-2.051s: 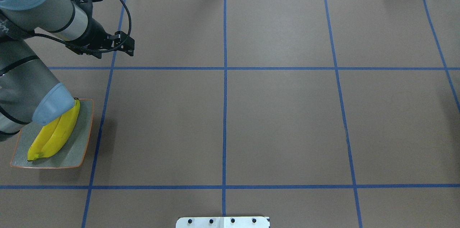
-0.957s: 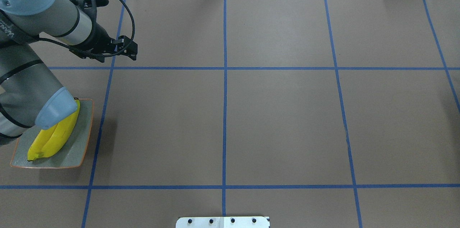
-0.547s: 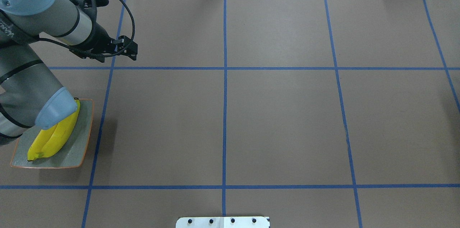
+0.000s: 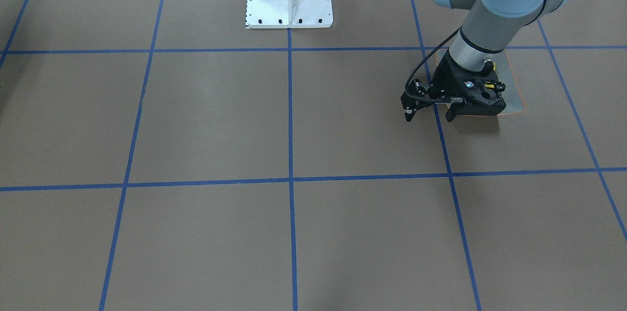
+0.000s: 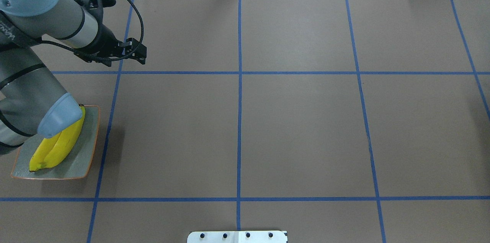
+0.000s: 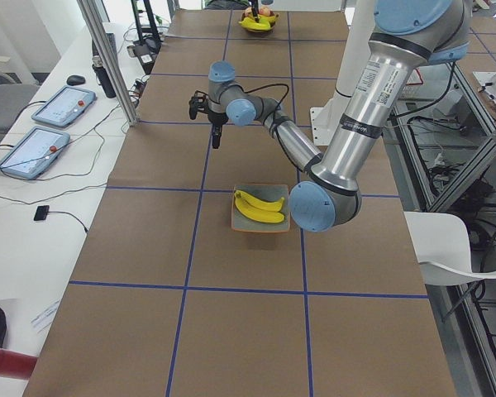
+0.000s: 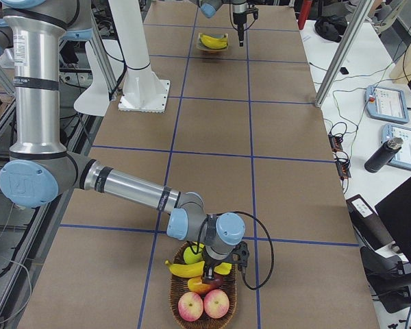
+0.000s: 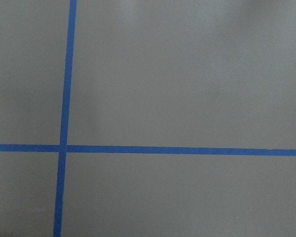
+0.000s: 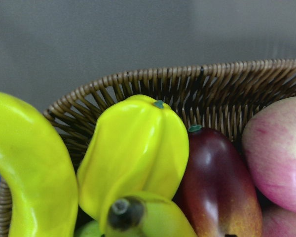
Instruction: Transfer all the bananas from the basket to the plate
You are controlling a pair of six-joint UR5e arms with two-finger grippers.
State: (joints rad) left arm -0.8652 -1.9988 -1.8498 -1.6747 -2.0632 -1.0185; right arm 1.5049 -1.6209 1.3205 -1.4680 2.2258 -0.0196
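Two bright yellow bananas (image 5: pixel 57 145) lie on the square grey-green plate (image 5: pixel 82 159); more sit in the woven wicker basket (image 7: pixel 174 296), where the right hand (image 7: pixel 211 271) reaches, likely for one. The left hand (image 5: pixel 139 51) hovers clear; its gripper is open and empty, while the right one is closing.

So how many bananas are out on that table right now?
4: two bananas side by side on the plate, two more in the basket, one at its rim, one tucked among other fruit. More may be hidden underneath.
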